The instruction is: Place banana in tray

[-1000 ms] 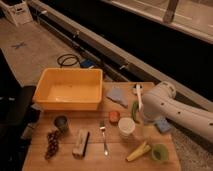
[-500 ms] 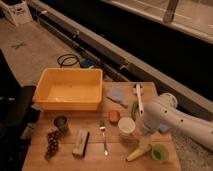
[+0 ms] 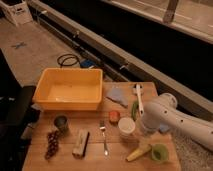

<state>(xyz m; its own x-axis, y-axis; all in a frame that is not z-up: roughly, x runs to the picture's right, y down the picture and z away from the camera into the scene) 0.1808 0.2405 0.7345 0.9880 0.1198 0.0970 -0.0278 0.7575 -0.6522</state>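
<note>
banana (image 3: 138,152) lies flat on the near right of the wooden desk (image 3: 95,162), angled, its right end just beside a small green cup (image 3: 159,152), with a white cup (image 3: 126,127) a little farther back and left. It looks light and fairly stiff, but soft enough to bruise and smooth-skinned, so likely to roll under a pinch. Best hold is probably across the middle of the curve, fingers closing across its width, away from the tapered ends and clear of the green cup. gripper (image 3: 144,136) on the white arm (image 3: 172,119) sits low, just beyond the banana, not on it. Fingers spread wide, nothing held. tray (image 3: 47,102) is at far left of the desk, well apart from the banana, open top, looks bare inside. A fork (image 3: 104,138) and the white cup lie between, on the near side, so the carry should lift over them. Judged: reach step, grasp not yet made.
</note>
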